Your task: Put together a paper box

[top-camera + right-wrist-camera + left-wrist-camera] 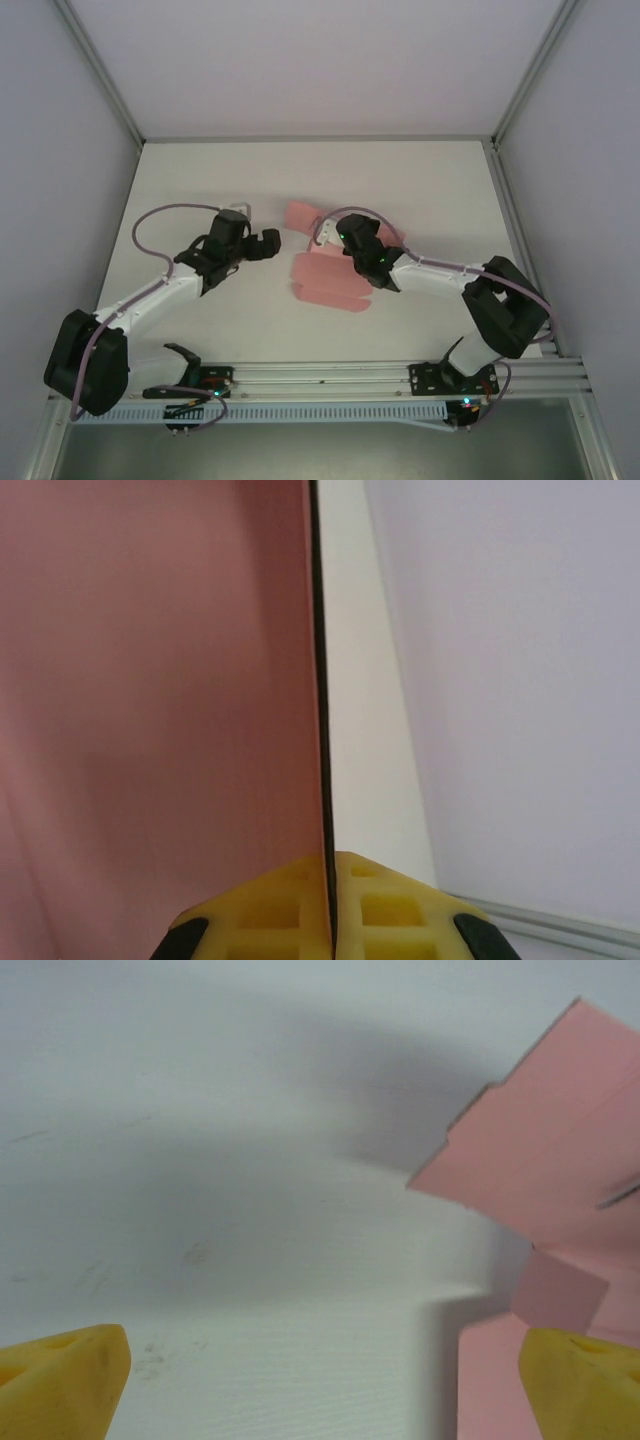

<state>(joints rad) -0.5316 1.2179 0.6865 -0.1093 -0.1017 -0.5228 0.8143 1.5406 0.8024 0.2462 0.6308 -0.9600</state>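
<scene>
Right gripper point(328, 905) is seen shut tight on an edge of the paper box point(325, 282), the thin pink sheet pinched between its yellow pads point(265, 905). Left gripper point(268, 243) is held wide open and empty, just left of the sheet, low over the white table point(430, 190). The sheet is located mid-table between both grippers, one panel lifted off the surface.
</scene>
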